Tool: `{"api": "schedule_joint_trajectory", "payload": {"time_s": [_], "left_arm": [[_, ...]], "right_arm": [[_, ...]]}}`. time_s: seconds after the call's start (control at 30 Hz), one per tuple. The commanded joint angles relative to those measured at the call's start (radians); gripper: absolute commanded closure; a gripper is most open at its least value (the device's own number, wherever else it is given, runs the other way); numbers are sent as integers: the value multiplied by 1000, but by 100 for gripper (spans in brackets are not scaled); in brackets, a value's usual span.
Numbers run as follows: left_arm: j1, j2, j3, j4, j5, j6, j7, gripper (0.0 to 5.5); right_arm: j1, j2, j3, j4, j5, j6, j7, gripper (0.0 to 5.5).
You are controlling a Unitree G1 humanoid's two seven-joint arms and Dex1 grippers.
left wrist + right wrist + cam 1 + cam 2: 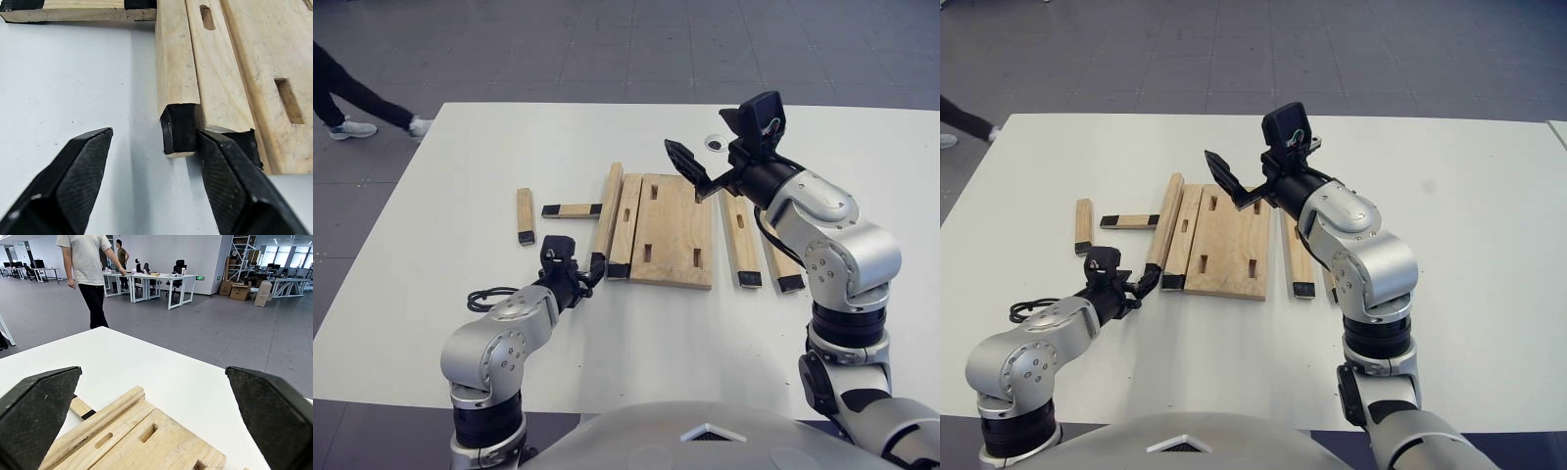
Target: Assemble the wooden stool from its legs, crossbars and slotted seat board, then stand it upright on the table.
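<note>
The slotted seat board lies flat on the white table. Two legs with black-capped ends lie against its left side, and two more lie on its right. Two short crossbars rest farther left. My left gripper is open and low over the table. The near black cap of the leftmost leg lies just beyond its fingertips. My right gripper is open wide, raised above the board's far edge.
A black cable loop sticks out from my left forearm. A small round opening sits in the tabletop behind the right gripper. Bare table surface stretches to the front and to the far right.
</note>
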Motion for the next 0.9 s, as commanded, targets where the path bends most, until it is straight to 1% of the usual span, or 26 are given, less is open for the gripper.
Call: {"api": "schedule_joint_trajectory", "payload": {"time_s": [0.03,0.33,0.6,0.8,0.9], "left_arm": [[-10,-12,-37,41,41,-48,-6,243],[-37,-16,-74,172,111,-165,-27,243],[-65,-11,-122,272,189,-308,-59,243],[-58,-46,-129,258,161,-317,-108,243],[-69,-57,-116,300,174,-344,-105,243]], "right_arm": [[-10,-1,-3,6,6,17,0,0],[-22,4,-2,15,4,12,-1,0],[-23,12,2,14,4,11,-4,0],[-29,14,1,22,2,8,-2,0],[-33,15,0,25,3,8,-2,0]]}}
